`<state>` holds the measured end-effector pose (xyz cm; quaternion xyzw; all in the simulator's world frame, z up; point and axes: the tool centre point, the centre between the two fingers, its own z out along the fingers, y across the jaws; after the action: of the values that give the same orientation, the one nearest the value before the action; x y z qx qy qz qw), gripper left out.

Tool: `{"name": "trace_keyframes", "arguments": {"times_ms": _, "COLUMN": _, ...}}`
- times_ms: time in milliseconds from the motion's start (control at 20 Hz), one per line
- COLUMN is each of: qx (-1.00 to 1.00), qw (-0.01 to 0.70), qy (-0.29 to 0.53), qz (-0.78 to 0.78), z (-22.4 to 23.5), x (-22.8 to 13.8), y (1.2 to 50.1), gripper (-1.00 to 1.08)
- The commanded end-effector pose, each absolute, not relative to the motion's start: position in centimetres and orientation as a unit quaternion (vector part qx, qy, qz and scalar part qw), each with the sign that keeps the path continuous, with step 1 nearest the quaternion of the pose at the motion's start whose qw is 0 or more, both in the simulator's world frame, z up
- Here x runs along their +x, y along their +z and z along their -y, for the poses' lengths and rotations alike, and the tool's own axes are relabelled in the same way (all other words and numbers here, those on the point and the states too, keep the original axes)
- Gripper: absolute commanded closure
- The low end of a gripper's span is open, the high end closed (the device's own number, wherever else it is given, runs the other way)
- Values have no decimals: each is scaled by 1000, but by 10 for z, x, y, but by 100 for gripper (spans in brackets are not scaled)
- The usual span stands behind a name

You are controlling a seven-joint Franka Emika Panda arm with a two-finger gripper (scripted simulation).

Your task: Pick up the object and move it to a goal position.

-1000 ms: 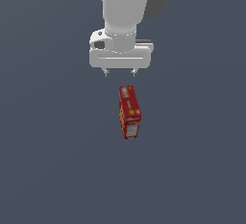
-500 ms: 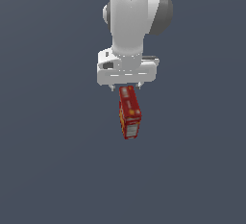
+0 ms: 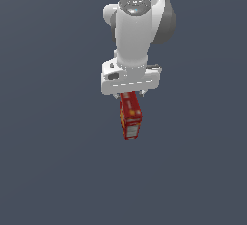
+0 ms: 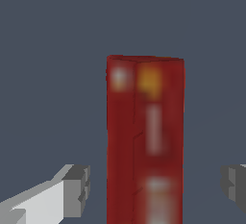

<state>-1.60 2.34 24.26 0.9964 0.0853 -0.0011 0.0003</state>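
Note:
The slim red carton stands upright, a narrow side up, on the dark grey floor, with white and yellow-orange print on its faces. In the wrist view the carton runs lengthwise between my two fingers. My gripper hangs over the carton's far end in the exterior view, and the white hand hides that end. The jaws stand open, one fingertip on each side of the carton with a gap to it. The gripper holds nothing.
The plain dark grey floor fills both views. The white arm rises above the gripper. No other objects show.
The arm has come down and forward over the carton. The gripper, once apart from the carton's far end, now covers it. The carton has not moved.

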Motion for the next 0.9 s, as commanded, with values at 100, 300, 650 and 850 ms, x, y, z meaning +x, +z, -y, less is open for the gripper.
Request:
{"name": "trace_keyframes", "arguments": {"times_ms": 100, "qx": 996, "qw": 0, "qy": -1, "qz": -85, "z": -23, "x": -16, "y": 240, "gripper": -92}}
{"name": "trace_keyframes", "arguments": {"times_ms": 300, "qx": 996, "qw": 0, "qy": -1, "qz": -86, "z": -23, "x": -16, "y": 227, "gripper": -92}}
{"name": "trace_keyframes", "arguments": {"times_ms": 650, "qx": 996, "qw": 0, "qy": 0, "qz": -86, "z": -24, "x": -16, "y": 197, "gripper": -92}}
{"name": "trace_keyframes", "arguments": {"times_ms": 850, "qx": 996, "qw": 0, "qy": 0, "qz": -86, "z": -24, "x": -15, "y": 192, "gripper": -92}}
